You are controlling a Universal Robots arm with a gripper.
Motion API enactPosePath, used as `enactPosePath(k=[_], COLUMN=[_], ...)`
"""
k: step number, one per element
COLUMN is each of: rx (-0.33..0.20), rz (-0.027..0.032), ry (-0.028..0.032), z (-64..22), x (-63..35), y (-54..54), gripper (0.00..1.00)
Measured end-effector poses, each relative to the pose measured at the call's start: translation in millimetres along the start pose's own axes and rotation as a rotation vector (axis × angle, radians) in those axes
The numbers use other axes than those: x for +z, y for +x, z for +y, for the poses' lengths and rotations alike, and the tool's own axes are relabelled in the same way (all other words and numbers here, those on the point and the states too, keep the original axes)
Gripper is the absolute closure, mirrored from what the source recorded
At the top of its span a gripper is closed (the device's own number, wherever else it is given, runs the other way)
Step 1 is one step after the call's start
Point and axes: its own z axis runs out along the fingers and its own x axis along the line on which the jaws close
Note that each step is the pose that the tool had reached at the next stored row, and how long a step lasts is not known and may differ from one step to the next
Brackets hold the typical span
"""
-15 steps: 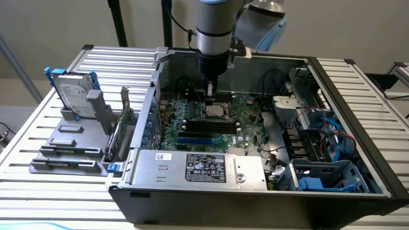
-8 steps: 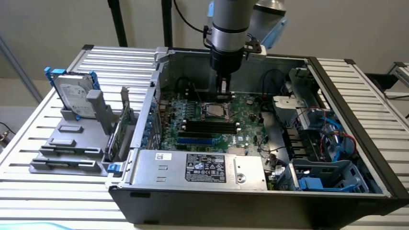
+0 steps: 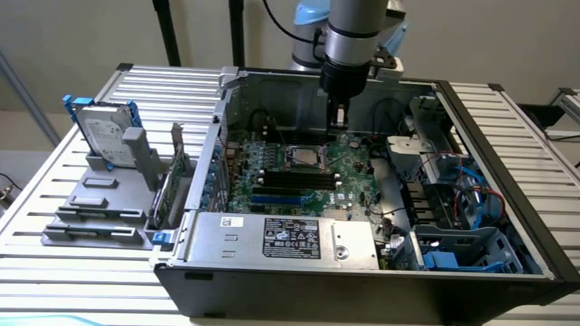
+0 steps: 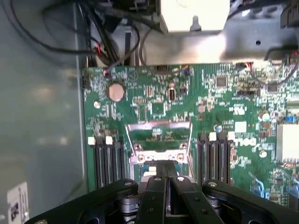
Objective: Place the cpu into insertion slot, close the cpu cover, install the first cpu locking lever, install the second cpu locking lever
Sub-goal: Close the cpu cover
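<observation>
One gripper (image 3: 338,125), pinched closed, above one insertion slot (image 3: 306,157)

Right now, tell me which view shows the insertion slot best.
The exterior view: the whole insertion slot sits unobstructed on the green board. The wrist view is closer, but the shut gripper hides part of it.

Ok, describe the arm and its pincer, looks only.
The arm is a silver-grey cylinder with light blue joint caps and a black lower section; a black cable runs beside it. The pincer is black, with slim fingers on bolted linkage bars.
</observation>
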Motion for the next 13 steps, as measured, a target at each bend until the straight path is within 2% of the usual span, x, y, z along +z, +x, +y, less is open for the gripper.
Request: enactPosePath(k=[4, 10, 13], rx=[0.0, 0.0, -0.001], rz=[0.0001, 0.0005, 0.0006], ry=[0.0034, 0.0065, 0.0071], z=[18.3, 45.4, 53.1], x=[-5.8, -5.6, -3.8], y=[1.3, 3.0, 3.4], gripper=[0.89, 0.89, 0.89])
